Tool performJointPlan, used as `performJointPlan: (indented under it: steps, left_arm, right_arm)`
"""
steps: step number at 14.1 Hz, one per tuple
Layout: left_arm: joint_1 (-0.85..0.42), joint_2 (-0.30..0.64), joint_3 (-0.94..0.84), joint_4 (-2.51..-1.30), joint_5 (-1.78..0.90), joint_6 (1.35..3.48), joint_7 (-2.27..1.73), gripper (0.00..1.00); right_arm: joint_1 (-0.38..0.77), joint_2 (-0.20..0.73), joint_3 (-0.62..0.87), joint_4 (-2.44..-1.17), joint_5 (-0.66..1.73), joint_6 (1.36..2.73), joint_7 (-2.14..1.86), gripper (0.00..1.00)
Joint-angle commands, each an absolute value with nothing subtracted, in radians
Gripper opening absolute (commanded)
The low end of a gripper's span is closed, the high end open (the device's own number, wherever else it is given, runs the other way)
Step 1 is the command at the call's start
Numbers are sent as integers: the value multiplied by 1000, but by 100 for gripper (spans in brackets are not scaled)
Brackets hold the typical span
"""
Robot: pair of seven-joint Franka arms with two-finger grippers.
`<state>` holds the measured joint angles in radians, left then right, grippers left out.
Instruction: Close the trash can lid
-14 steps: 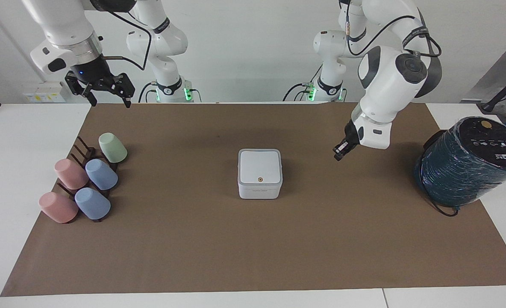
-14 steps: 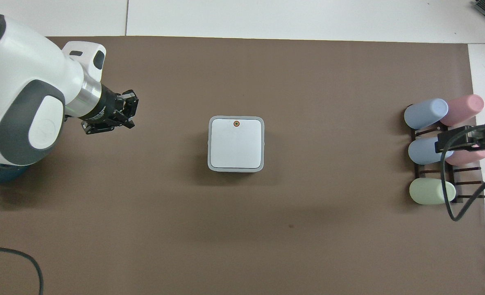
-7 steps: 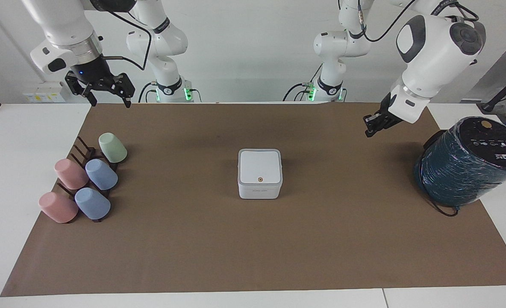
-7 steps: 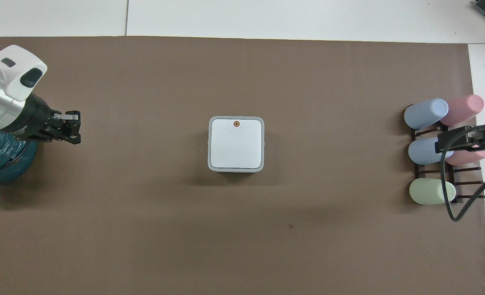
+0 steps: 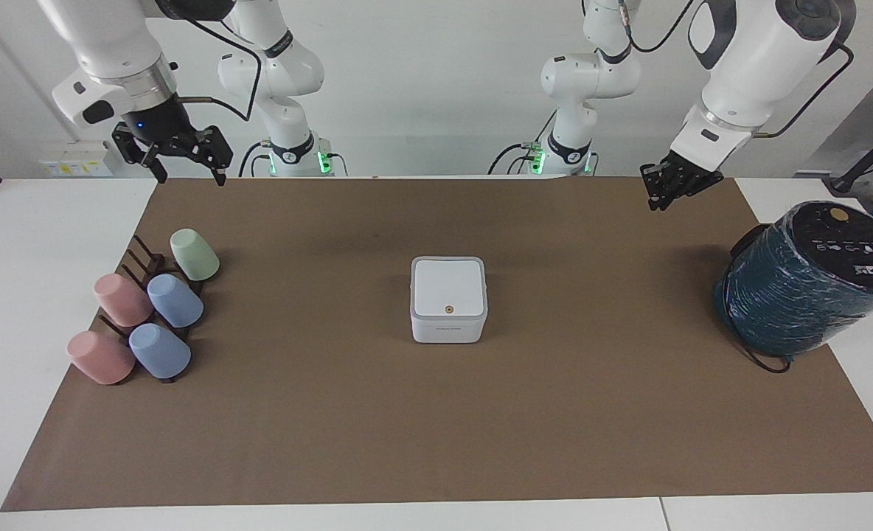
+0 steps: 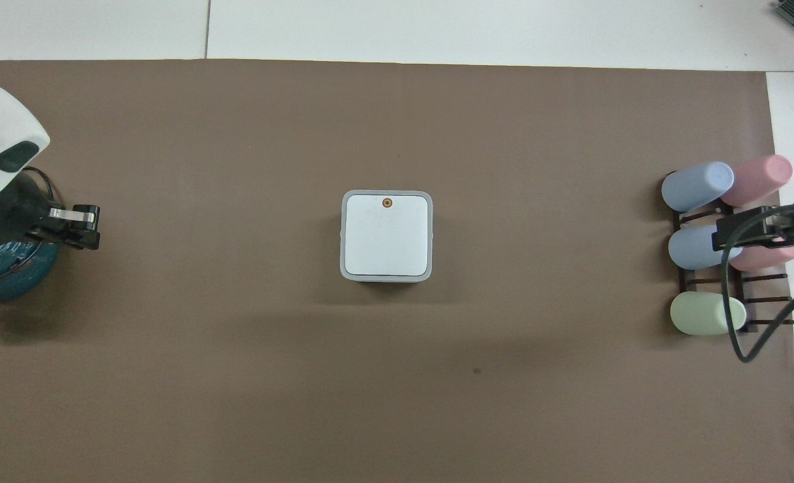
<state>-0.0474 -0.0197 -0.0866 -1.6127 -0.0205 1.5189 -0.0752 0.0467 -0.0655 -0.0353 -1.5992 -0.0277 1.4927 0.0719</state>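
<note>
Nearest the robots, both end effectors are hanging in the air above the bench edge by the arm bases, and neither is touching anything. The right end effector is waiting over the bench's right-arm end, its fingers spread wide and released around nothing. The left end effector is hanging empty over the corner of the mat at the left-arm end, near the teal cylinder; whether its fingers are parted or clenched I cannot tell. Farther out, the trash can is sitting at the middle of the mat, well apart from both arms, with the lid lying flat and flush on top and the orange dot showing at the edge farther from the robots. No gap is appearing between lid and body, so the task is looking done, and all that seems left is the left arm parking. The cups on their rack are lying toward the right-arm end. Against the frames of a second ago, the left end effector is now much higher and closer to its base, having pulled away from the space beside the trash can toward the cylinder's end, while the right end effector, trash can and lid are sitting just as they were.
</note>
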Motion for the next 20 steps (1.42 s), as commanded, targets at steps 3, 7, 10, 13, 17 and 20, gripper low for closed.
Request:
performJointPlan:
  steps: [3, 7, 10, 13, 17, 20]
  left_arm:
    - [-55, -37, -83, -1618, 3, 1595, 21, 66]
    - [-45, -37, -81, -1621, 3, 1652, 54, 80]
    - [-44, -37, -81, -1628, 2, 1658, 52, 100]
    - [-43, -38, -78, -1632, 2, 1657, 40, 100]
    - [-43, -67, -77, -1687, 2, 1663, 37, 100]
    - [-41, -78, -75, -1707, 2, 1683, 37, 100]
  right_arm:
    - [43, -81, -34, -1612, -20, 1488, 52, 100]
    - [43, -81, -34, -1612, -20, 1488, 52, 100]
    - [43, -81, -34, -1612, -20, 1488, 52, 100]
    - [43, -81, -34, -1612, -20, 1486, 52, 100]
    - [43, -81, -34, -1612, -20, 1488, 52, 100]
    - [43, -81, -34, -1612, -20, 1488, 52, 100]
